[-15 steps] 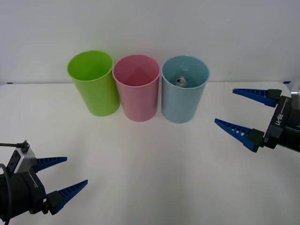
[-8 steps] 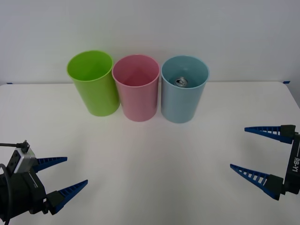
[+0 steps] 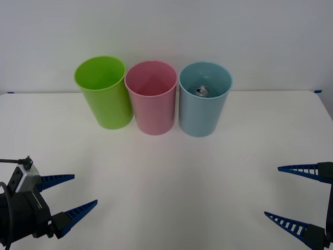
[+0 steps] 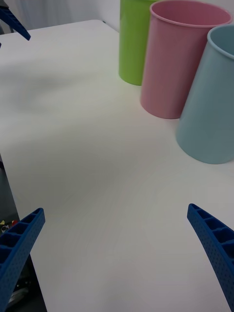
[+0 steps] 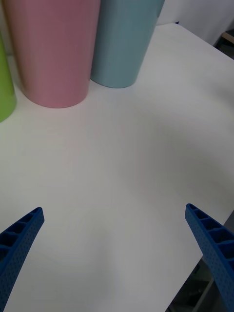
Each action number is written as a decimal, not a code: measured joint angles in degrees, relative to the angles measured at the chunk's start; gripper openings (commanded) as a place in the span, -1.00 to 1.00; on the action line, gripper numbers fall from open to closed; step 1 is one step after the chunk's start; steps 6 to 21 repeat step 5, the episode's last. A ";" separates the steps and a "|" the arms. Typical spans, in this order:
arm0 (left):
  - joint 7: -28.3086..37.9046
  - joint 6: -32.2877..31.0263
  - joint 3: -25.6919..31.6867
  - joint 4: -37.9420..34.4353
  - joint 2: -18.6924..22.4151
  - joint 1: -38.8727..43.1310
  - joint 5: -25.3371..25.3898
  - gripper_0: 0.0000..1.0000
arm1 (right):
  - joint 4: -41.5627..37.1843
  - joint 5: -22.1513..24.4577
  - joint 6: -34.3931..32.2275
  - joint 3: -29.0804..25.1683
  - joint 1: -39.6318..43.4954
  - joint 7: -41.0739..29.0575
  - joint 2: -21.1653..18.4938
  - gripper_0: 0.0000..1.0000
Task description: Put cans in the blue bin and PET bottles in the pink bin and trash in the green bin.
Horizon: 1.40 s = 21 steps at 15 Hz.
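Right gripper (image 3: 290,200) and left gripper (image 3: 73,193) spread apart, can (image 3: 202,90) inside blue bin (image 3: 203,112)

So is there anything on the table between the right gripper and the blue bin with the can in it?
Nothing visible. The right gripper is open at the table's near right corner, and only bare white table lies between it and the blue bin. The can sits inside that bin.

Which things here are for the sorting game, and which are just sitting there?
For the job: can inside the blue bin; pink bin; green bin; left gripper and right gripper, both open.
Just there: white table.
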 measured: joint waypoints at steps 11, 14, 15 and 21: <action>0.00 0.00 0.00 0.00 0.00 0.00 0.00 0.99 | -0.20 0.80 -0.01 1.65 0.54 -0.10 0.02 1.00; 0.00 0.00 0.00 0.00 0.00 0.00 0.00 0.99 | -0.20 0.80 -0.01 1.65 0.54 -0.10 0.02 1.00; 0.00 0.00 0.00 0.00 0.00 0.00 0.00 0.99 | -0.20 0.80 -0.01 1.65 0.54 -0.10 0.02 1.00; 0.00 0.00 0.00 0.00 0.00 0.00 0.00 0.99 | -0.20 0.80 -0.01 1.65 0.54 -0.10 0.02 1.00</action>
